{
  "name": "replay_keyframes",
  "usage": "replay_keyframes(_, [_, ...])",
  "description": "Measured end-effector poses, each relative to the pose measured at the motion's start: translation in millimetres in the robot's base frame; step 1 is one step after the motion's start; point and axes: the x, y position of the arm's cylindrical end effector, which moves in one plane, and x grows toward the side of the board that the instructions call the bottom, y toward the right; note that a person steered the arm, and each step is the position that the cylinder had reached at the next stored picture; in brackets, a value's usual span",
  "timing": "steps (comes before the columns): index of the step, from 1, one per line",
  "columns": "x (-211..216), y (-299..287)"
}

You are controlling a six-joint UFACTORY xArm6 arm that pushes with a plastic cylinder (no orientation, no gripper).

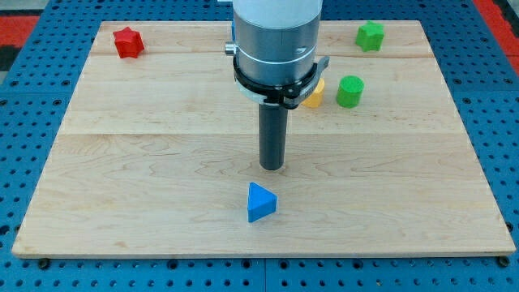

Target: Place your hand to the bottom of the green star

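Observation:
The green star lies near the view's top right corner of the wooden board. My tip stands near the board's middle, far down and to the left of the green star. A green cylinder lies below the star. A yellow block, partly hidden behind the arm, lies just left of the cylinder. A blue triangle lies just below my tip, apart from it.
A red star lies near the board's top left corner. The arm's grey body covers the top middle of the board. A blue pegboard surrounds the board.

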Motion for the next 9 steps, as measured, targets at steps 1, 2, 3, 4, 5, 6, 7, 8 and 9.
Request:
replay_keyframes(1, [-2, -5])
replay_keyframes(2, [-2, -6])
replay_keyframes(3, [-2, -6])
replay_keyframes(4, [-6, 5])
replay_keyframes(5, [-14, 30])
replay_keyframes(6, [-33, 100])
replay_keyframes(7, [-73, 183])
replay_keyframes(8, [-142, 218])
replay_keyframes(9, [-182, 209])
